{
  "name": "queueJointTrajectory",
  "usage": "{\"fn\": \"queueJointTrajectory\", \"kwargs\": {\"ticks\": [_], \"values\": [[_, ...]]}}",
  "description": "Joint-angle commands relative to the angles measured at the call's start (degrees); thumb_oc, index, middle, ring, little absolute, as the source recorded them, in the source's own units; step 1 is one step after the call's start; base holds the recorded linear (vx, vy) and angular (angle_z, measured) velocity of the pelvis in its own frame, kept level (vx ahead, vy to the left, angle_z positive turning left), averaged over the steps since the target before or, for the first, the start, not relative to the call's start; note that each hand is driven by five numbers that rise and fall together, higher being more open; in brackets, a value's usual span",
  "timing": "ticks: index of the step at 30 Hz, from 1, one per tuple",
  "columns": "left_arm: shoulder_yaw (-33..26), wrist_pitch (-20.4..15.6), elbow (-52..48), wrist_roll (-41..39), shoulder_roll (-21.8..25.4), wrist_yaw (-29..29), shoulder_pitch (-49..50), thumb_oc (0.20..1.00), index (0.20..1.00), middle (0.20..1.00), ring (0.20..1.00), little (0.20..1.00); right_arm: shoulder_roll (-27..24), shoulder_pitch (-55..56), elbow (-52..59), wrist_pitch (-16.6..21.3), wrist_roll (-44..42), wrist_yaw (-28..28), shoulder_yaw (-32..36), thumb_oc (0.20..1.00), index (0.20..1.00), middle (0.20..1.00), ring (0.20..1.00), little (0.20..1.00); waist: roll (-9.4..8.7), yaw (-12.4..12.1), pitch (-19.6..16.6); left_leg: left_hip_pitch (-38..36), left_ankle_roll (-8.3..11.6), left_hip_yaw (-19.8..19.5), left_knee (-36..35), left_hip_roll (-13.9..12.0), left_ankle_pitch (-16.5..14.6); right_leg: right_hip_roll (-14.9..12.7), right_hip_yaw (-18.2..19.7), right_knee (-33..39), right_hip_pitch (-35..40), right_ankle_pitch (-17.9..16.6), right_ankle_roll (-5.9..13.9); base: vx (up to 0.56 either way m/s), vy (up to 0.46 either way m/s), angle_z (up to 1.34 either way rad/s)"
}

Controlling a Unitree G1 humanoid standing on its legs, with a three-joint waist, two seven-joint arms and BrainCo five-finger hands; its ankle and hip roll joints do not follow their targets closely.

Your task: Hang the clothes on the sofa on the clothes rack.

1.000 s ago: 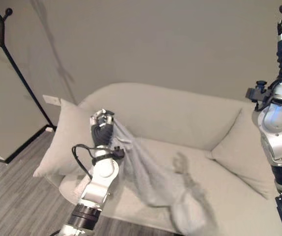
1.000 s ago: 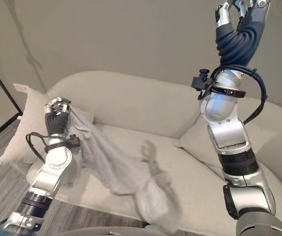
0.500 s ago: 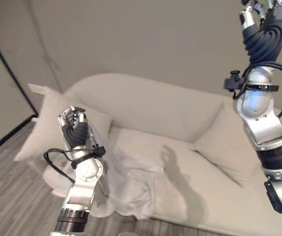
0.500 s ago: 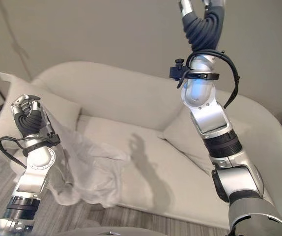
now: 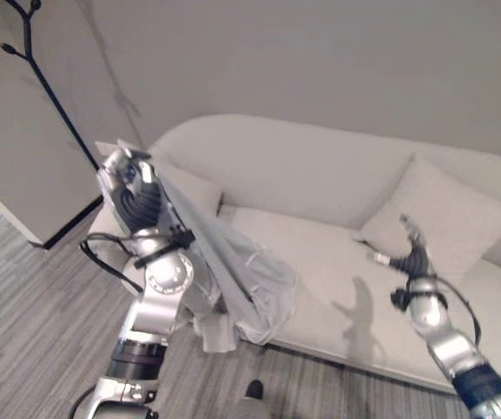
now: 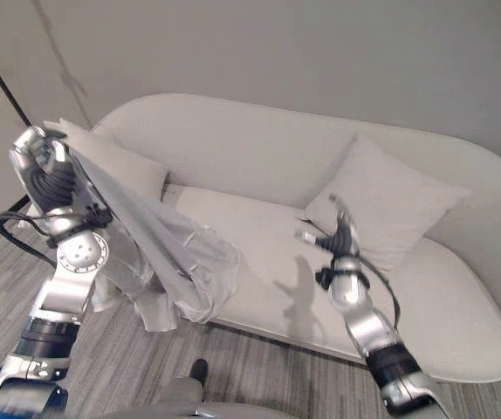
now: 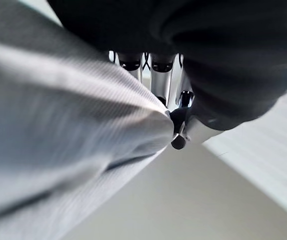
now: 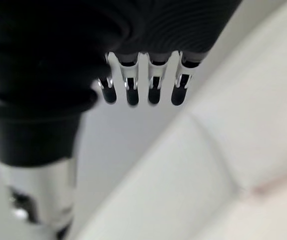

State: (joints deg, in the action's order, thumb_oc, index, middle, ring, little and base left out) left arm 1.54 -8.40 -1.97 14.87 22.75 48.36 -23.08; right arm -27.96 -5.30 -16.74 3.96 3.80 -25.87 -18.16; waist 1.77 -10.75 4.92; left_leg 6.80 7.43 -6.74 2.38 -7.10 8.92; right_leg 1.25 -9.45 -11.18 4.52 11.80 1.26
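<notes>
Now you are lifting the garment off the sofa.

Your left robot hand is clamping the grey garment, raising it clear of the sofa (the cloth was trailing over the seat a second ago); your right robot hand is dropping low, fingers spread, empty. Clothes rack is standing ahead-left, so carrying comes next.

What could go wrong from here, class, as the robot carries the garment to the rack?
1. The garment hangs low from the left hand, its end near the floor, so it may drag or catch.
2. The hand pinches just one edge, so the cloth could slip free.
3. The rack stands off to the left of the sofa, and the open right hand gives no support.
</notes>
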Motion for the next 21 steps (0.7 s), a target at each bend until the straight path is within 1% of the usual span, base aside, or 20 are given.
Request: {"fn": "queueJointTrajectory", "kwargs": {"ticks": [1, 2, 3, 5, 8, 9, 10, 11, 13, 14, 15, 16, 18, 19, 20, 21], "values": [[1.2, -2.8, -1.7, 4.8, 4.2, 1.7, -5.6, 0.2, 0.2, 0.2, 0.2, 0.2, 2.1, -4.0, 3.6, 5.1, -2.8, 3.6, -1.1, 1.0, 1.0, 1.0, 1.0, 1.0, -6.87, 2.0, -4.0, 7.8, -2.55, -1.2, 1.8, 7.4, 0.2, 0.2, 2.5, 10.0, 3.3, -5.0, 0.83, -0.11, 0.078, 0.23], [2.7, -3.2, -1.6, 5.5, 3.0, 0.8, -8.9, 0.2, 0.2, 0.2, 0.2, 0.2, 1.7, -2.1, 3.8, 7.3, -5.9, 7.3, -3.3, 1.0, 1.0, 1.0, 1.0, 1.0, -7.94, 3.6, -4.5, 6.0, -2.17, -2.2, 2.2, 4.3, 0.2, -0.5, 1.5, 10.8, 3.0, -5.7, 0.76, -0.07, 0.052, 0.18], [2.7, -3.2, -1.6, 5.5, 3.0, 0.8, -8.9, 0.2, 0.2, 0.2, 0.2, 0.2, 1.7, -2.1, 3.8, 7.3, -6.0, 7.3, -3.3, 1.0, 1.0, 1.0, 1.0, 1.0, -7.91, 3.8, -4.5, 6.0, -2.1, -2.3, 2.1, 4.3, 0.3, -0.5, 1.3, 10.9, 3.0, -5.8, 0.73, -0.08, 0.079, 0.64], [3.0, -3.5, -1.8, 5.5, 2.4, 0.4, -10.5, 0.2, 0.2, 0.2, 0.2, 0.2, 1.9, -1.6, 3.7, 8.4, -7.1, 8.9, -4.9, 1.0, 1.0, 1.0, 1.0, 1.0, -8.38, 4.8, -5.0, 3.9, -1.34, -2.5, 0.9, 1.8, -0.1, -1.0, 0.6, 11.8, 3.1, -6.3, 0.91, -0.03, 0.086, 0.85], [3.2, -3.9, -1.6, 5.2, 1.5, 0.8, -12.0, 0.2, 0.2, 0.2, 0.2, 0.2, 4.2, -1.8, 1.7, 9.3, -7.1, 9.1, -7.6, 1.0, 1.0, 1.0, 1.0, 1.0, -7.37, 6.4, -6.3, 0.5, 0.22, -2.8, -3.0, -2.1, 1.1, -1.5, -0.6, 12.5, 2.6, -7.1, 1.39, -0.02, 0.189, 0.28], [3.9, -4.1, -1.4, 5.1, 0.1, 1.0, -12.7, 0.2, 0.2, 0.2, 0.2, 0.2, 6.3, -2.5, 0.1, 9.6, -6.3, 8.5, -9.4, 1.0, 1.0, 1.0, 1.0, 1.0, -6.44, 7.0, -7.1, -1.6, 1.4, -2.9, -5.2, -4.4, 1.4, -2.1, -1.5, 12.9, 2.3, -7.5, 1.97, -0.01, 0.214, 0.51], [3.9, -4.1, -1.4, 5.1, 0.1, 1.0, -12.7, 0.2, 0.2, 0.2, 0.2, 0.2, 6.4, -2.6, -0.1, 9.7, -6.2, 8.4, -9.5, 1.0, 1.0, 1.0, 1.0, 1.0, -6.35, 7.1, -7.0, -1.8, 1.49, -2.9, -5.6, -4.6, 1.6, -2.0, -1.5, 13.0, 2.4, -7.5, 1.94, 0.0, 0.231, 0.4], [4.0, -4.4, -1.4, 5.1, -0.3, 1.5, -12.8, 0.2, 0.2, 0.2, 0.2, 0.2, 7.4, -3.1, -1.2, 9.9, -5.8, 7.8, -10.2, 1.0, 1.0, 1.0, 1.0, 1.0, -5.62, 7.5, -7.4, -2.7, 2.13, -3.0, -6.5, -5.6, 1.8, -2.3, -1.7, 13.1, 2.3, -7.7, 2.21, -0.02, 0.161, 0.29], [4.6, -4.9, -1.8, 5.6, -1.3, 2.9, -14.1, 0.2, 0.2, 0.2, 0.2, 0.2, 10.3, -4.2, -3.0, 10.5, -6.9, 8.0, -12.1, 1.0, 1.0, 1.0, 1.0, 1.0, -4.27, 7.9, -7.8, -3.1, 3.34, -4.4, -7.2, -7.0, 1.8, -3.2, -1.7, 13.4, 1.8, -8.1, 3.07, -0.03, 0.299, 0.23], [4.7, -5.3, -2.0, 5.6, -1.4, 3.5, -14.6, 0.2, 0.2, 0.2, 0.2, 0.2, 11.1, -4.9, -3.9, 10.7, -7.3, 8.2, -12.9, 1.0, 1.0, 1.0, 1.0, 1.0, -3.62, 8.2, -7.9, -3.0, 3.8, -5.4, -7.4, -7.6, 1.8, -3.5, -1.6, 13.6, 1.6, -8.3, 3.31, -0.03, 0.435, 0.1], [5.5, -4.7, -2.0, 6.2, -2.1, 4.7, -15.9, 0.2, 0.2, 0.2, 0.2, 0.2, 12.5, -6.7, -5.3, 10.5, -6.3, 8.4, -15.8, 1.0, 1.0, 1.0, 1.0, 1.0, -2.16, 8.5, -8.3, -3.3, 4.4, -7.8, -7.4, -7.4, 1.1, -4.3, -0.6, 14.1, 1.5, -8.8, 4.28, -0.01, 0.305, 0.1], [5.4, -4.7, -2.0, 6.3, -2.1, 4.8, -16.0, 0.2, 0.2, 0.2, 0.2, 0.2, 12.5, -6.9, -5.5, 10.6, -6.3, 8.4, -15.9, 1.0, 1.0, 1.0, 1.0, 1.0, -2.1, 8.6, -8.3, -3.3, 4.43, -7.9, -7.4, -7.4, 1.1, -4.2, -0.7, 14.1, 1.6, -8.9, 4.29, -0.01, 0.339, 0.0], [5.9, -4.9, -1.8, 6.7, -2.5, 4.9, -17.1, 0.2, 0.2, 0.2, 0.2, 0.2, 14.2, -7.8, -8.2, 10.1, -5.4, 9.5, -18.7, 1.0, 1.0, 1.0, 1.0, 1.0, -0.57, 9.1, -9.1, -4.1, 4.98, -9.6, -7.4, -6.5, -0.4, -5.6, 0.6, 14.2, 0.9, -10.4, 5.47, -0.06, 0.345, -0.16], [6.3, -4.8, -1.4, 6.9, -3.1, 4.7, -17.9, 0.2, 0.2, 0.2, 0.2, 0.2, 15.2, -8.2, -10.1, 9.6, -4.2, 10.3, -20.6, 1.0, 1.0, 1.0, 1.0, 1.0, 0.09, 9.4, -9.6, -4.3, 5.1, -9.7, -7.4, -6.2, -1.5, -6.9, 1.2, 14.2, 0.5, -11.2, 6.35, -0.09, 0.422, -0.17], [6.6, -4.9, -1.1, 6.9, -3.1, 4.6, -18.6, 0.2, 0.2, 0.2, 0.2, 0.2, 15.9, -8.5, -11.4, 9.3, -3.2, 10.7, -21.9, 1.0, 1.0, 1.0, 1.0, 1.0, 0.44, 9.4, -9.7, -4.5, 4.8, -9.1, -7.4, -5.8, -2.3, -8.0, 1.7, 14.1, 0.0, -11.7, 6.84, -0.1, 0.44, -0.03], [7.3, -4.7, 0.2, 6.8, -3.2, 4.8, -20.5, 0.2, 0.2, 0.2, 0.2, 0.2, 16.5, -9.2, -13.4, 8.8, -1.7, 10.8, -23.1, 1.0, 1.0, 1.0, 1.0, 1.0, 0.56, 9.5, -9.5, -4.4, 4.43, -8.2, -6.5, -5.3, -3.6, -9.8, 1.8, 14.0, -0.5, -12.7, 7.64, -0.13, 0.414, 0.02]]}}
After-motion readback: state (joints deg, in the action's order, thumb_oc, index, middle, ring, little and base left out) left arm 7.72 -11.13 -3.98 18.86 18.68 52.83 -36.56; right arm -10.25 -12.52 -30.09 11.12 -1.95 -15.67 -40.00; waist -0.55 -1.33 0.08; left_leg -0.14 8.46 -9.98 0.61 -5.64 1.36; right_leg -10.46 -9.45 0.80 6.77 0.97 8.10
